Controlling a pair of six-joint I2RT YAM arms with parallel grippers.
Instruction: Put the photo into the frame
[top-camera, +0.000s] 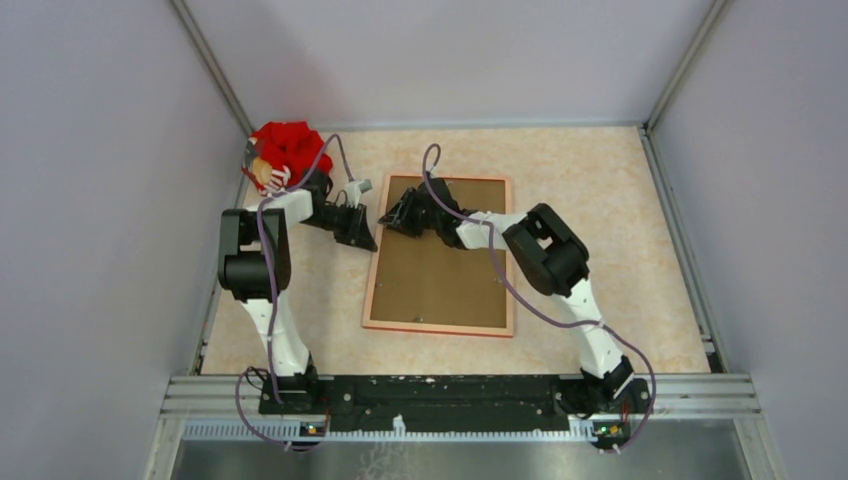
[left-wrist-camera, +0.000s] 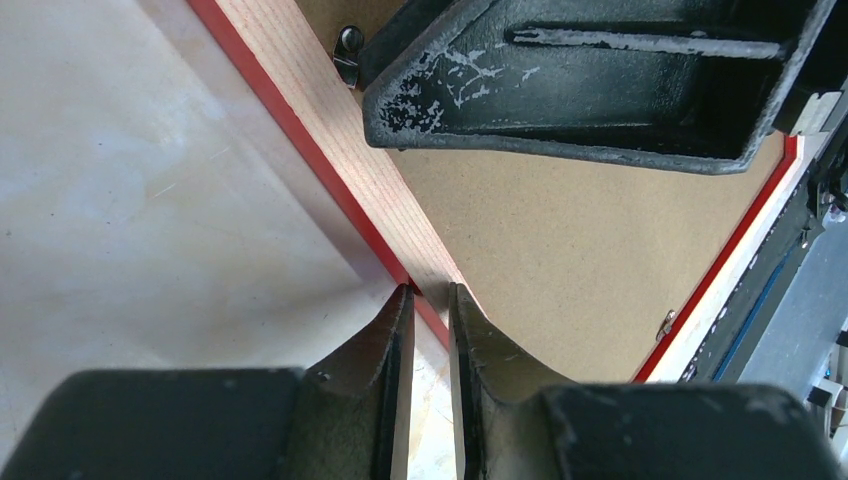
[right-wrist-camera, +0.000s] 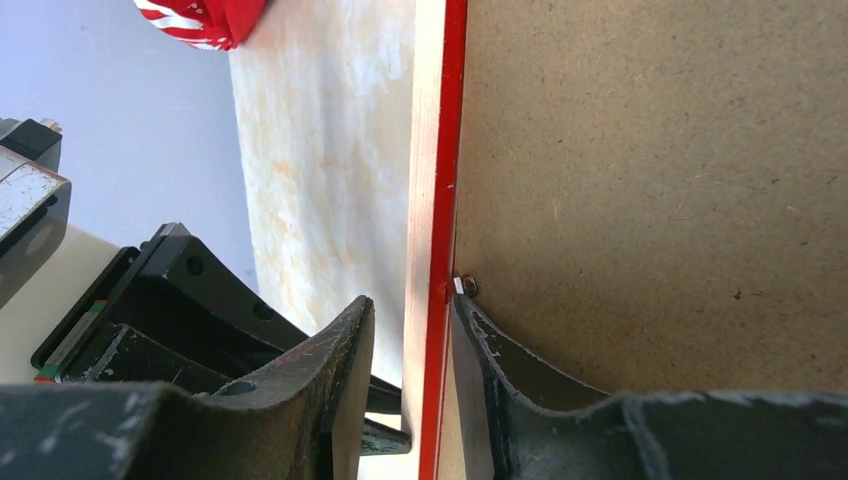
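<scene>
The frame (top-camera: 440, 328) lies back up at the table's middle, with a brown hardboard backing panel (top-camera: 440, 275) filling it. The photo is hidden. My left gripper (top-camera: 362, 232) is at the frame's left rail near its middle. In the left wrist view its narrow jaws (left-wrist-camera: 430, 292) pinch the pale rail (left-wrist-camera: 330, 150) at their tips. My right gripper (top-camera: 395, 218) is at the same rail from the inside. Its open jaws (right-wrist-camera: 412, 305) straddle the rail (right-wrist-camera: 428, 150), the inner finger against the red lip and the outer finger a little off the wood.
A red bundle with striped bits (top-camera: 285, 150) sits in the back left corner, close behind the left arm. Small turn clips (right-wrist-camera: 466, 285) hold the backing at the rail. Grey walls close in the table on three sides.
</scene>
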